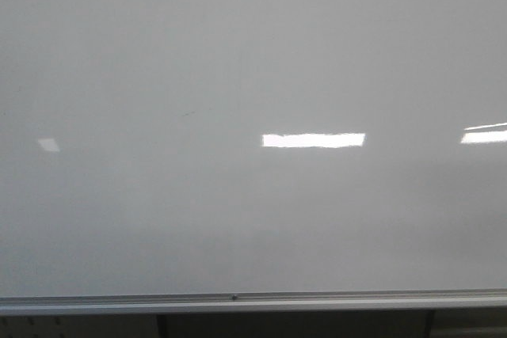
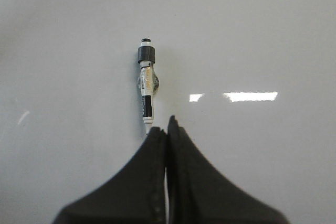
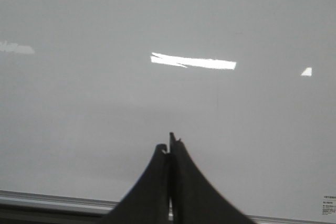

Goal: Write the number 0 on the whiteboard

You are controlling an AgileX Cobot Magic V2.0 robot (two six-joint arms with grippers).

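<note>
My left fingers [image 2: 167, 129] are pressed tight with nothing between them; a marker [image 2: 146, 85] is stuck upright on the whiteboard [image 1: 158, 219] beyond them. My right fingers [image 3: 169, 148] are pressed together with nothing between them, facing the board just above its silver rail [image 3: 47, 199]. In the front view the board fills everything, bare but for bright reflections [image 1: 314, 140] and faint smudges, with no 0 drawn on it.
</note>
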